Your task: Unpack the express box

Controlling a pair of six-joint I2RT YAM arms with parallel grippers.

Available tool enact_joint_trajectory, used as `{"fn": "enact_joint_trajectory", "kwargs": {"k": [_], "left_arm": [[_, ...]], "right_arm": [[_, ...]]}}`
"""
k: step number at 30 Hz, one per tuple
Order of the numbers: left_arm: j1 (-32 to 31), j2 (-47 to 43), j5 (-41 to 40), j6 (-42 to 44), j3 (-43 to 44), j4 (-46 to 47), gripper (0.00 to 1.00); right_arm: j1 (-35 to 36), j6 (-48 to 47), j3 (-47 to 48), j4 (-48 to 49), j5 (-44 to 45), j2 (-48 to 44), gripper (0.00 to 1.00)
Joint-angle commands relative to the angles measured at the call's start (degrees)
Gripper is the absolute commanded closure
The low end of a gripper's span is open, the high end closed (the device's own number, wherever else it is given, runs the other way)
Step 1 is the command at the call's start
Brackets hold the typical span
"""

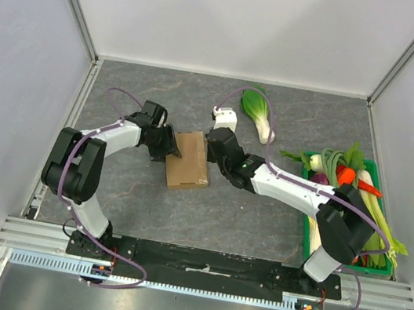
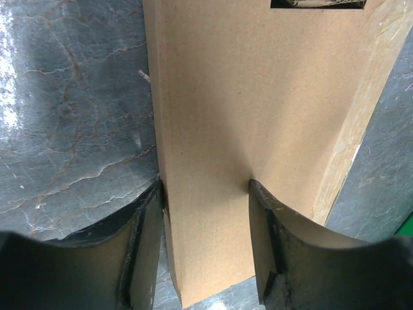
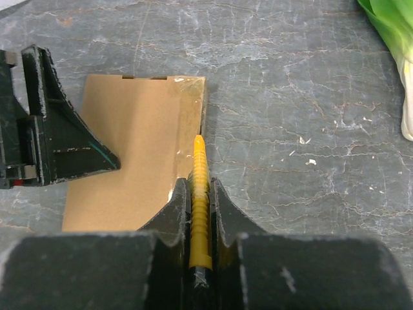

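Note:
The express box, flat brown cardboard, lies in the middle of the grey table. It also shows in the left wrist view and the right wrist view. My left gripper is at the box's left edge, its fingers closed on that side; its finger rests on the box top. My right gripper is at the box's right edge, shut on a yellow ridged tool. The tool's tip touches the taped seam along the box's right edge.
A green-and-white bok choy lies behind the box to the right; its end shows in the right wrist view. A green crate full of vegetables stands at the right. Grey walls enclose the table.

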Motion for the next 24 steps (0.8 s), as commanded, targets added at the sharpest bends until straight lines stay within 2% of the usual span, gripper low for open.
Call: {"fn": "enact_joint_trajectory", "kwargs": {"k": [1, 4, 11, 24], "left_arm": [[0.0, 2.4, -3.0, -1.2, -1.1, -3.9, 0.51], [0.0, 3.4, -3.2, -1.1, -1.2, -4.2, 0.58], [0.0, 4.3, -3.3, -0.8, -0.7, -4.8, 0.66], [0.1, 4.3, -3.5, -0.5, -0.8, -5.1, 0.73]], "right_arm": [[0.0, 0.2, 1.2, 2.3, 3.6, 1.4, 1.0], [0.0, 0.4, 1.7, 2.3, 3.4, 2.4, 1.0], [-0.2, -0.6, 4.2, 2.8, 2.3, 5.1, 1.0], [-1.5, -0.9, 7.1, 2.7, 2.1, 7.6, 1.0]]}}
